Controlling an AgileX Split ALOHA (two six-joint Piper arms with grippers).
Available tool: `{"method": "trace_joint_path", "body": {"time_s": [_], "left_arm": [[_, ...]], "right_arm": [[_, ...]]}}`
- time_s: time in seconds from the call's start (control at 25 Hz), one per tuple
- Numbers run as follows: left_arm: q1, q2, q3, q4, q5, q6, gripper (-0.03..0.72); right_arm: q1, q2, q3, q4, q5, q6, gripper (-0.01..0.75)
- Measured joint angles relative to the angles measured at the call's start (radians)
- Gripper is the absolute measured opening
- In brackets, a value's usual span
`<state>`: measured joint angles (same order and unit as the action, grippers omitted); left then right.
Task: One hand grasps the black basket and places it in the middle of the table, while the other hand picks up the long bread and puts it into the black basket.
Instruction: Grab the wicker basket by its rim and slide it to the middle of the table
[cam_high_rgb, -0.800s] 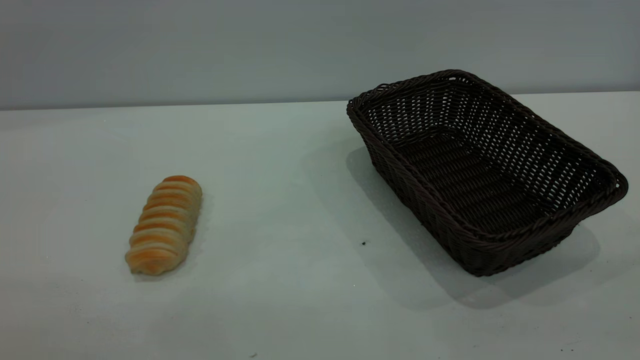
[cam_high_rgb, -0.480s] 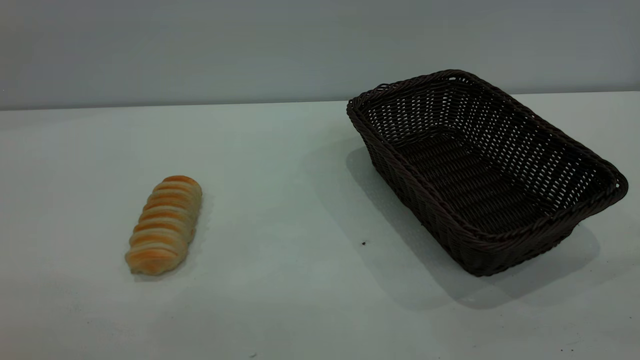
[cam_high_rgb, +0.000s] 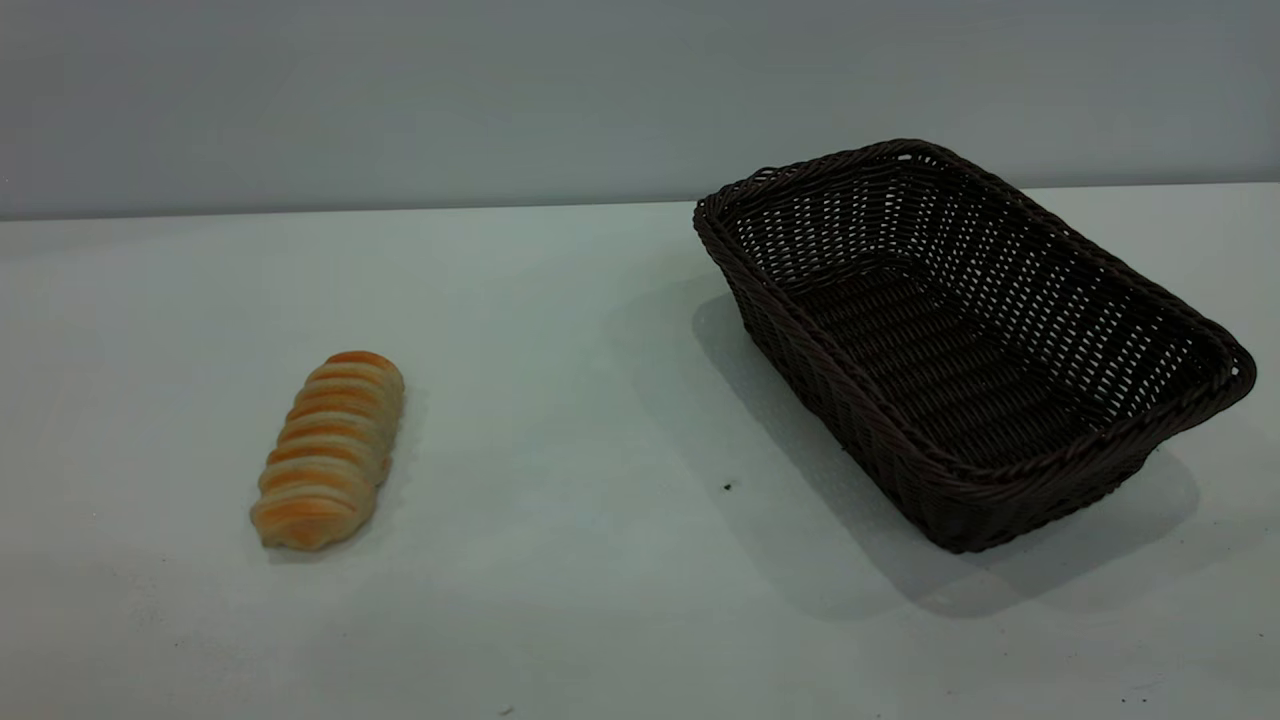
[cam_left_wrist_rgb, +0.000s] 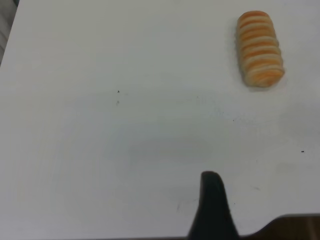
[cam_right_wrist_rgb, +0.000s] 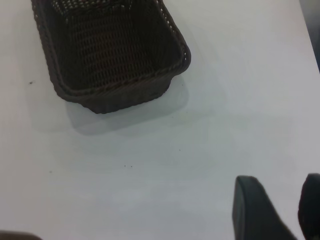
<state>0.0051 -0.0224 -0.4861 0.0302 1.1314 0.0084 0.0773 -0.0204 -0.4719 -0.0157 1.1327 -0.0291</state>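
Observation:
The long bread (cam_high_rgb: 328, 450), golden-orange with pale stripes, lies on the table (cam_high_rgb: 580, 400) at the left. It also shows in the left wrist view (cam_left_wrist_rgb: 260, 48). The black basket (cam_high_rgb: 1000, 480), woven and empty, stands at the right, turned at an angle. It also shows in the right wrist view (cam_right_wrist_rgb: 125, 85). No arm shows in the exterior view. My left gripper (cam_left_wrist_rgb: 250, 210) is open and empty above bare table, well short of the bread. My right gripper (cam_right_wrist_rgb: 280, 190) is open and empty above bare table, apart from the basket's short end.
A pale grey wall runs behind the table's far edge. A few small dark specks (cam_high_rgb: 727, 487) dot the tabletop between the bread and the basket. The table's edge shows at the corner of the left wrist view (cam_left_wrist_rgb: 6, 30).

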Motion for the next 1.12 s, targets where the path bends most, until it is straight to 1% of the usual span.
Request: {"method": "trace_joint_path", "body": {"time_s": [0.96,1.04,1.12], "left_arm": [[0.0,0.008,-0.001,0.011,-0.002,0.0,0.581],[0.0,0.055,-0.025,0.009,-0.018,0.001,0.581],[0.0,0.133,-0.07,0.005,-0.052,0.002,0.581]], "right_arm": [[0.0,0.0,-0.005,-0.026,-0.003,0.001,0.241],[0.0,0.024,-0.022,-0.01,-0.024,0.001,0.258],[0.0,0.086,-0.041,0.016,-0.071,0.001,0.299]]}}
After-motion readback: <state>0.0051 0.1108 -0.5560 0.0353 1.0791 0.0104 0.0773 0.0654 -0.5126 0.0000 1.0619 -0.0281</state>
